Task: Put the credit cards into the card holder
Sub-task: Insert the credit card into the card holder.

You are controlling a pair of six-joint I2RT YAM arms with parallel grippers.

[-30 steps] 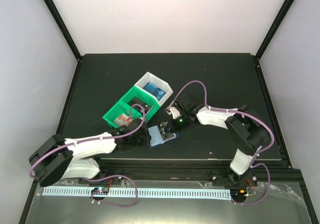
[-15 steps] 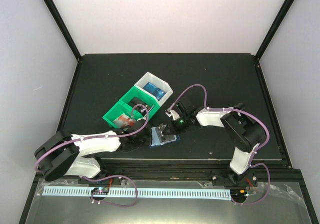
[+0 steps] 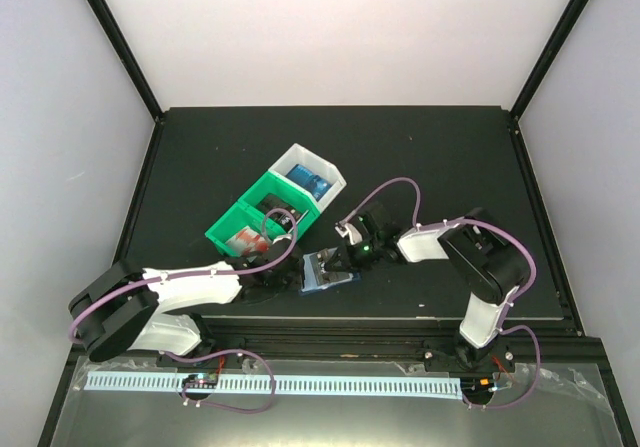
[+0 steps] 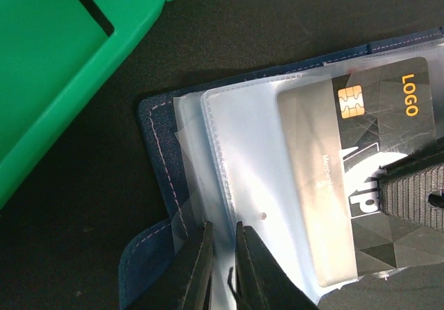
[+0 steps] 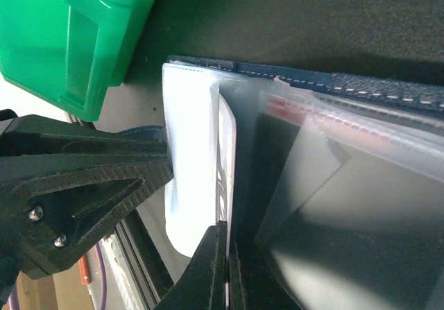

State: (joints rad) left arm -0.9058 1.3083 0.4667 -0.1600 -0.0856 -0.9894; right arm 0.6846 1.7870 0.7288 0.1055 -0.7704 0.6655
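The dark blue card holder [image 3: 320,277] lies open near the table's front edge, its clear sleeves fanned out [image 4: 156,136]. A black credit card [image 4: 388,116] with a gold chip and orange "LOGO" sits partly inside one sleeve. My right gripper [image 5: 226,244] is shut on this card's edge, and one of its fingers [image 4: 416,195] shows on the card in the left wrist view. My left gripper [image 4: 222,251] pinches the clear sleeve edge beside the clasp tab. More credit cards lie in the bins: blue ones [image 3: 308,180] and red-and-white ones [image 3: 243,237].
A green bin [image 3: 262,217] and a white bin [image 3: 325,172] stand joined just behind the holder, the green one close to my left gripper [image 4: 62,60]. The table's front edge and metal rail [image 3: 330,342] run right below the holder.
My right gripper has moved slightly toward the table's front edge, still at the holder with the black card. My left gripper has slid right to the holder and narrowed onto the sleeve.
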